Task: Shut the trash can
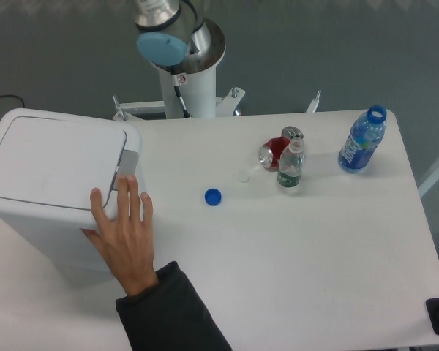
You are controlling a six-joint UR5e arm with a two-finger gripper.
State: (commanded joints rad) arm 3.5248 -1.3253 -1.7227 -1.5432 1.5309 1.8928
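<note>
Since only the arm's base and one blue-capped joint show, the fingers are out of frame: whether they stand wide or narrow cannot be told.
Bin: large boxy white plastic trash can (55, 164) at the table's left edge, flat lid lying down, apparently shut.
Hand: a person's hand (124, 230) rests on the bin's near right corner, just below the grey latch tab (126, 162).
Right of the bin: small blue bottle cap (213, 196), apart.
Advice: before any press, wait until the hand clears; then push down near the latch.

trash can (55, 164) white | latch (128, 162) grey | cap (213, 196) blue
</note>
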